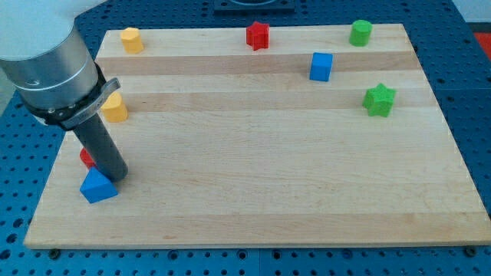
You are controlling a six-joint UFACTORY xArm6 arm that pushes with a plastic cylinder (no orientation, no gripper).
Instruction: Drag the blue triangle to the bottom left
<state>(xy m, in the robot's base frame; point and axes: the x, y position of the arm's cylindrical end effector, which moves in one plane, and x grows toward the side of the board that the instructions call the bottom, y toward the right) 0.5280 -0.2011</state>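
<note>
A dark rod descends from the arm's silver housing at the view's left, and my tip (116,179) rests on the wooden table (261,176) near its bottom left corner, just at the upper right edge of the blue triangle (98,187); whether the two actually touch cannot be told. The rod is a plain pusher with no jaws and clamps on nothing. A red block (87,159), mostly hidden behind the rod, sits just above the triangle, its shape unclear. Along the left edge, higher up, lies a yellow block (115,109), with another yellow block (132,40) at the top left corner. A red star (258,35) stands at the middle of the top edge, and a green cylinder (360,33) occupies the top right corner. A blue cube (321,67) and a green star (378,100) sit toward the right edge.
</note>
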